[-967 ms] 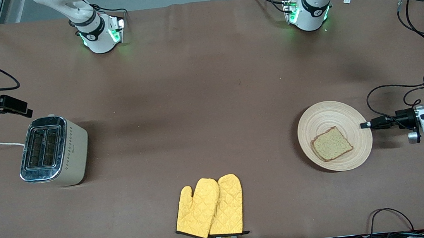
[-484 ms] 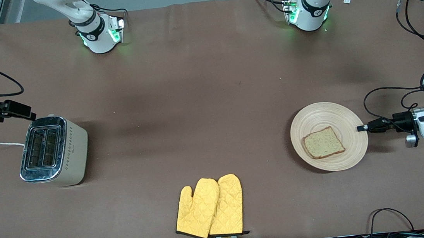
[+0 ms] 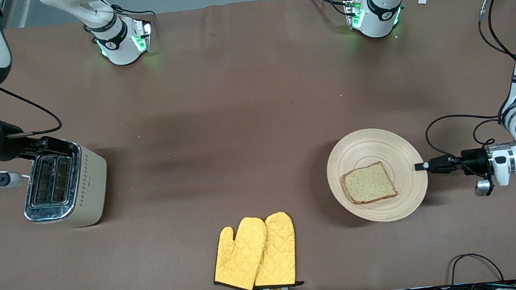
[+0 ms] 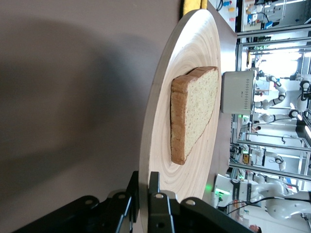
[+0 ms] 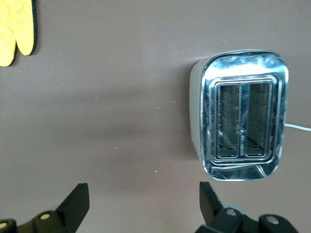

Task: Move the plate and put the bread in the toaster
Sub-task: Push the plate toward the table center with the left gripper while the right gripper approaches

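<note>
My left gripper (image 3: 418,166) is clamped on the rim of the wooden plate (image 3: 396,150), at its 3 o'clock edge in the front view, the rim pinched between my fingers (image 4: 154,204). The bread slice (image 3: 368,183) lies flat on the plate, toward 6 o'clock of its centre. My right gripper (image 3: 52,146) hovers over the toaster (image 3: 65,185), fingers (image 5: 75,204) spread wide apart. Yellow oven mitts (image 3: 255,252) lie on the brown surface (image 3: 236,118), nearer the front camera.

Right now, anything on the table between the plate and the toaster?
No. In the front view the cloth between the plate and the toaster is bare; the yellow oven mitts lie nearer the camera, off that line.
</note>
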You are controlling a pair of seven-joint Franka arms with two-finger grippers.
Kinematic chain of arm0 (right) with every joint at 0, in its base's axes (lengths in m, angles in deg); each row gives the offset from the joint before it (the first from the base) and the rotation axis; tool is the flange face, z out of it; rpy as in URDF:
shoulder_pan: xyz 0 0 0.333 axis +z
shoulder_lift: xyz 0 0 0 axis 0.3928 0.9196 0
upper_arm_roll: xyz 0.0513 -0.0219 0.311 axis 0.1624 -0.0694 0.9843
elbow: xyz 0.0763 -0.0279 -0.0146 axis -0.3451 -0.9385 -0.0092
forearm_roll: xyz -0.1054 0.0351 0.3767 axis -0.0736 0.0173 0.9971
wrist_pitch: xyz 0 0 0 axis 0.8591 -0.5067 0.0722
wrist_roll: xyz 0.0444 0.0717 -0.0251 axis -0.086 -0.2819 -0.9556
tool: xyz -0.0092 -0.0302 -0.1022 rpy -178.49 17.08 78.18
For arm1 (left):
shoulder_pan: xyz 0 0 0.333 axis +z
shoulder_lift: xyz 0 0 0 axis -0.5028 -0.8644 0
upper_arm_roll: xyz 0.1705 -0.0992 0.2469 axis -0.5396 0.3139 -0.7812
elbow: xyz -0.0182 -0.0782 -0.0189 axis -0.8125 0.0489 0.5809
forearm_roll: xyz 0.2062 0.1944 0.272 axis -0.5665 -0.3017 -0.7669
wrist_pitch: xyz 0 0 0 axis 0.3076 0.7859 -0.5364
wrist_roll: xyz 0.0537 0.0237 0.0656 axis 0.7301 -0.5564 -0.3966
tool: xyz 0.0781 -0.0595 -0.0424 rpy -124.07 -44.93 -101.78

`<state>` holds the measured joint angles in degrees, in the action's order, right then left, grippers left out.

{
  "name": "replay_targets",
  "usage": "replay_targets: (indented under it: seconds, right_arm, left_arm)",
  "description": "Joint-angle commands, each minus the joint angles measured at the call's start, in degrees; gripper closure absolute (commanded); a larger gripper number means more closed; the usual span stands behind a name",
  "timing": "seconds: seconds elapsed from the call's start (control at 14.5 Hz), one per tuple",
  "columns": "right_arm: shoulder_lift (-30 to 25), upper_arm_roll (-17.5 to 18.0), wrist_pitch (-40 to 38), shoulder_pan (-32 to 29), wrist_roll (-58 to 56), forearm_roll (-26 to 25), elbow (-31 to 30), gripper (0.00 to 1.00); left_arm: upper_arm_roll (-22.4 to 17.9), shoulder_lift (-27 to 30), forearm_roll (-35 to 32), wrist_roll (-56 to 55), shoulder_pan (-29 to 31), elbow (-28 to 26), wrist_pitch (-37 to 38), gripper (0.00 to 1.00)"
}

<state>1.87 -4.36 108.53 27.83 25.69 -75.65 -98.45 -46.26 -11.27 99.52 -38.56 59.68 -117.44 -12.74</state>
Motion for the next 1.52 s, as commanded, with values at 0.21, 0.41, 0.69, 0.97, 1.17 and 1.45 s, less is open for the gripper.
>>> replay_targets:
  seconds: [0.21, 0.41, 0.69, 0.97, 1.17, 1.45]
  right_arm:
    - [-1.3, -0.1, 9.6, 2.1, 1.3, 2.8, -8.4, 0.00]
    - [-0.4, -0.1, 16.6, 4.0, 2.1, 2.8, -13.1, 0.00]
    - [2.8, -0.1, 23.4, 8.7, 10.5, 2.8, -15.7, 0.00]
    - [6.0, -0.1, 27.1, 12.5, 17.1, 2.8, -15.8, 0.00]
    - [6.8, -0.1, 29.9, 15.2, 22.2, 2.8, -17.6, 0.00]
    - [9.2, -0.1, 37.2, 17.5, 24.6, 3.4, -21.5, 0.00]
  left_arm:
    - [4.5, 0.7, 4.6, -4.9, -7.3, -0.4, -9.0, 1.00]
    - [4.5, -0.4, 9.0, -4.9, -12.2, -0.4, -12.6, 1.00]
    - [4.5, -0.6, 13.3, -5.1, -20.6, -0.9, -19.4, 1.00]
    - [4.5, -1.8, 17.5, -5.0, -26.0, -1.9, -21.2, 1.00]
    - [4.5, -2.0, 18.0, -4.9, -27.9, -4.3, -24.5, 1.00]
    - [4.4, -1.6, 17.9, -4.0, -28.8, -9.4, -25.6, 1.00]
